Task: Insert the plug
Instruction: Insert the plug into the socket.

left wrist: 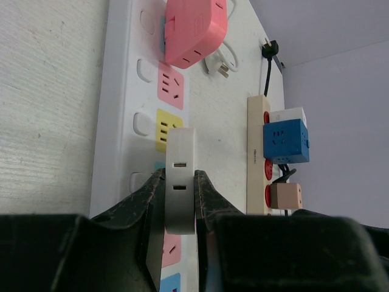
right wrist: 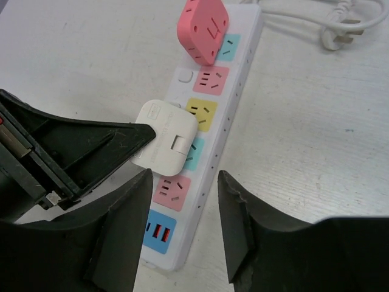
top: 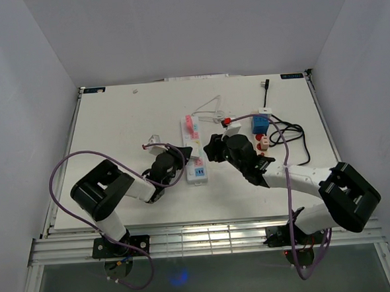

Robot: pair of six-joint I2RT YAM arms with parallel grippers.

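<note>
White plug adapter (left wrist: 180, 146) is being squeezed by the left hand (left wrist: 179, 182) over the teal socket (right wrist: 194, 157) of the power strip (left wrist: 118, 121), needing a straight push in. Right hand (right wrist: 185, 182) is hovering open.

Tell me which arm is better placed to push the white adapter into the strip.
Left. The left arm has its jaws shut on the white adapter, over the power strip. The right arm has open, empty jaws.

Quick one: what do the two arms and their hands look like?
The left arm and right arm have white links and bulky black joint housings. The left hand and right hand are matte black, two-fingered. A loose purple cable loops along each arm.
</note>
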